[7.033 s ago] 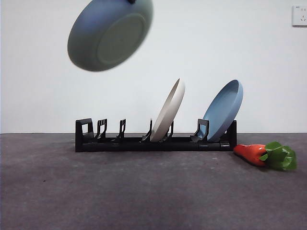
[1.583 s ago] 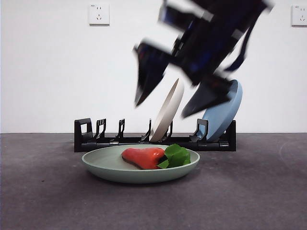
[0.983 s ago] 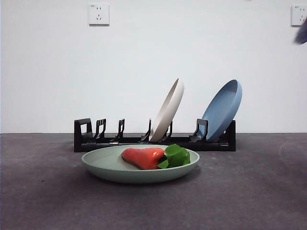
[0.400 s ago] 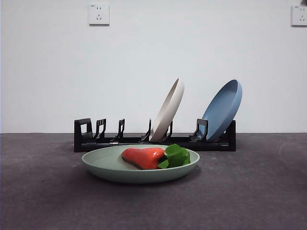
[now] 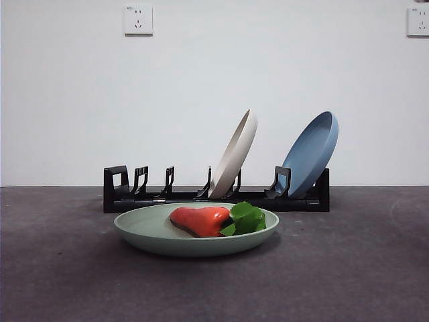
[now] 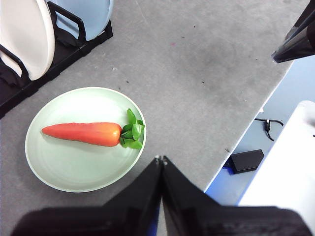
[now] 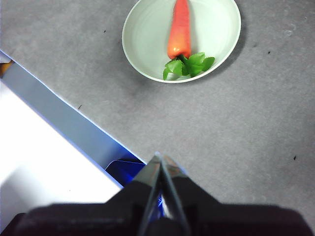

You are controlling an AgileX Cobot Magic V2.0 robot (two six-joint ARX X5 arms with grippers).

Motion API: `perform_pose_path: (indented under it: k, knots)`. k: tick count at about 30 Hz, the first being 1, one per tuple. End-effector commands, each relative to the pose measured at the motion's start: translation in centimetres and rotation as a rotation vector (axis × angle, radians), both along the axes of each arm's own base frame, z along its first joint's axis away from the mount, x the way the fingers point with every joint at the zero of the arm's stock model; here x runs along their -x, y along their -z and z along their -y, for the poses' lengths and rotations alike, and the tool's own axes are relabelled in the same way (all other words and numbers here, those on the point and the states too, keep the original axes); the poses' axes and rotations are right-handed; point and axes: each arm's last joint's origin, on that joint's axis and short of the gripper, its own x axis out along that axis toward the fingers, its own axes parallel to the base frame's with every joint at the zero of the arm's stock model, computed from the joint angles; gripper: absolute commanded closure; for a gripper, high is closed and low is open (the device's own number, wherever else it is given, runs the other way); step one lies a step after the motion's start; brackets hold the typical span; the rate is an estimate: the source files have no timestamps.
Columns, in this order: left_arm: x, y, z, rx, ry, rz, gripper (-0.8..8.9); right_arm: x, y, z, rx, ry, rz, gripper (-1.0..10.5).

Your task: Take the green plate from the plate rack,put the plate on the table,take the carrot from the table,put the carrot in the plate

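On the front view's left, the plate rack (image 5: 216, 194) starts with bare upright prongs; its slots there hold nothing. Further along, a cream-white plate (image 5: 234, 154) leans in a middle slot, and a light blue plate (image 5: 310, 154) leans in the slot at the right end. Both tilt the same way, tops toward the right.

In front of the rack, the green plate (image 5: 196, 230) sits flat on the table (image 5: 348, 268), apart from the rack's base as far as the low front angle lets one judge. It is pale sage, shallow, with a raised rim and a matte finish. In it lies the carrot (image 5: 200, 220) on its side, glossy orange-red body tapering to the left, bright green leaves bunched at the right, near the plate's rim. Seen from the left wrist, it lies across the plate's middle, wholly inside the rim.

The left end effector (image 6: 160, 160) hangs above the table near its edge, well away from the plate, jaws pressed together on nothing. The right end effector (image 7: 160, 156) is likewise closed and empty, well apart from the plate.
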Motion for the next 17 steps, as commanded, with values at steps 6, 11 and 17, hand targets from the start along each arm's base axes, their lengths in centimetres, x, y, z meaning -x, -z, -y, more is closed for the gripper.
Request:
perform_pose_path:
  k: [6,11,17]
  knots:
    - [0.1,0.0,-0.2,0.002,0.001,0.005,8.17,0.0,0.1,0.0,-0.003,0.002,0.000,9.5]
    - [-0.9,-1.7,-1.8,0.015,-0.054,0.227,8.17,0.0,0.1,0.0,-0.003,0.002,0.000,9.5]
    - [-2.6,-4.6,-6.4,0.143,-0.236,0.442,8.17,0.0,0.1,0.0,-0.003,0.002,0.000,9.5]
